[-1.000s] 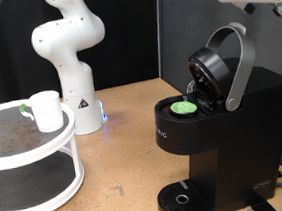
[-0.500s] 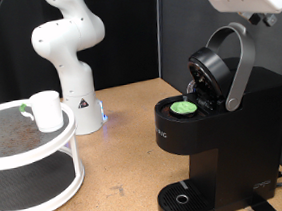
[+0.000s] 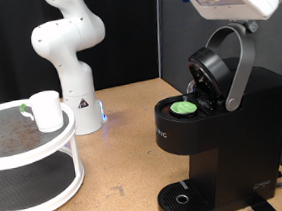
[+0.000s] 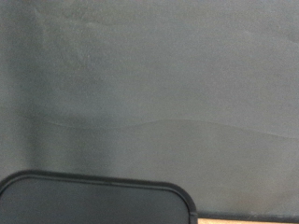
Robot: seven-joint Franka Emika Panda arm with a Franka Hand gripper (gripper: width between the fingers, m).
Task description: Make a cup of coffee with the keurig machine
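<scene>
The keurig machine (image 3: 234,127) stands at the exterior view's right with its lid raised on the grey arched handle (image 3: 239,61). A green-topped pod (image 3: 185,107) sits in the open chamber. The white cup (image 3: 47,109) stands on the top tier of a round stand at the exterior view's left, far from the machine. My gripper (image 3: 244,23) hangs at the exterior view's top right, just above the raised handle, with nothing seen between its fingers. The wrist view shows only a grey backdrop and a black rounded surface (image 4: 93,198).
The round two-tier white stand (image 3: 26,167) fills the exterior view's left. A white robot arm base (image 3: 71,52) stands behind it. The machine's round drip tray (image 3: 182,197) is bare. Wooden tabletop (image 3: 125,147) lies between stand and machine.
My hand has moved toward the exterior view's left and slightly down, coming over the raised lid handle. The cup, pod and machine have not moved.
</scene>
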